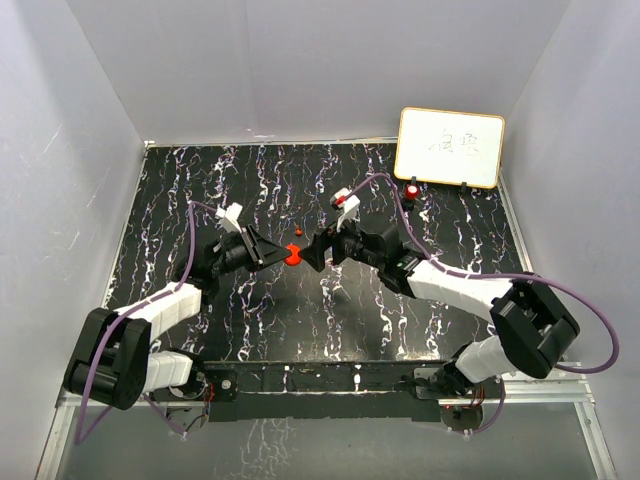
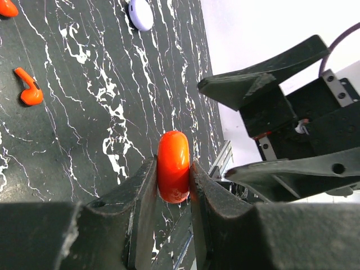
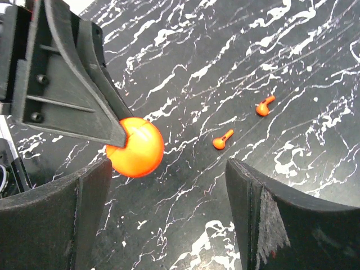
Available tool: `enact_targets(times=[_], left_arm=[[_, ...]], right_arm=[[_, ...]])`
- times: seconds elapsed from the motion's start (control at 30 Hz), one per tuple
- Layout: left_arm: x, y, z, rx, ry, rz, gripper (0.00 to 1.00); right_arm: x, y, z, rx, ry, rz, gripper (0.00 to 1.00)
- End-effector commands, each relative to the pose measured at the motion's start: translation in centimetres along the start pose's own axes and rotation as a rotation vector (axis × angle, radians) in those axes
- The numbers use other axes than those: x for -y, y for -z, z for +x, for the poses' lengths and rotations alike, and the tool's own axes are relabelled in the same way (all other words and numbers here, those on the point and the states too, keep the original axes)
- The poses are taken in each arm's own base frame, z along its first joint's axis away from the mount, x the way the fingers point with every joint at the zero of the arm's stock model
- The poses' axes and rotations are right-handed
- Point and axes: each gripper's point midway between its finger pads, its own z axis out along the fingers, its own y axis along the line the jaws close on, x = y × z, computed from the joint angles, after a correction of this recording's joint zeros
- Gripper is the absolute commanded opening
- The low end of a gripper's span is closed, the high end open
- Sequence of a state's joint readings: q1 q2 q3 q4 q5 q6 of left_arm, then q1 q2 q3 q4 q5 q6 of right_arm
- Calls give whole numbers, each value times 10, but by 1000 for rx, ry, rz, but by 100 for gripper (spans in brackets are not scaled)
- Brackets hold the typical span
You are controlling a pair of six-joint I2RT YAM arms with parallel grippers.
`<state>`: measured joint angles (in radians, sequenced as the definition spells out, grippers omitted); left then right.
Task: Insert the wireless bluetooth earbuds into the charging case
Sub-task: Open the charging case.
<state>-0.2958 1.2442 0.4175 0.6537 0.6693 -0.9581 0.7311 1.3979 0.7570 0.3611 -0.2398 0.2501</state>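
Note:
My left gripper point(image 2: 173, 171) is shut on a round red-orange charging case point(image 2: 173, 151), held edge-on above the black marbled table point(image 1: 250, 190). In the top view the case point(image 1: 293, 254) hangs at the table's middle between both grippers. My right gripper point(image 3: 169, 169) stands open. The case point(image 3: 135, 147) sits just off its left fingertip, with the wide gap beside it empty. Two small red earbuds point(image 3: 223, 139) point(image 3: 265, 105) lie loose on the table beyond. The left wrist view shows the same two red earbuds, one point(image 2: 28, 90) further left and one point(image 2: 7, 7) at the top corner.
A pale purple round case point(image 2: 140, 14) lies on the table farther off. A white board point(image 1: 450, 147) leans at the back right, with a small red and black object point(image 1: 412, 190) in front of it. White walls enclose the table on three sides.

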Motion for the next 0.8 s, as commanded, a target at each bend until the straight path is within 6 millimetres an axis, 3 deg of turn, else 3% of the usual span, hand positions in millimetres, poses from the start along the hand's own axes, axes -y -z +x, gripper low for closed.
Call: enact_targets(times=[0.0,0.53,0.77], left_arm=[[22,-2,-14,25,-55,64,0],[34,1,-17,28,-64,100,0],[36,2,-14,25,-49,122,0]], right_arm=[[0,-7,-27,69,-22,32,80],[6,-22,-1,15,-48,31,80],[7,-25,0,21,-56,28,80]])
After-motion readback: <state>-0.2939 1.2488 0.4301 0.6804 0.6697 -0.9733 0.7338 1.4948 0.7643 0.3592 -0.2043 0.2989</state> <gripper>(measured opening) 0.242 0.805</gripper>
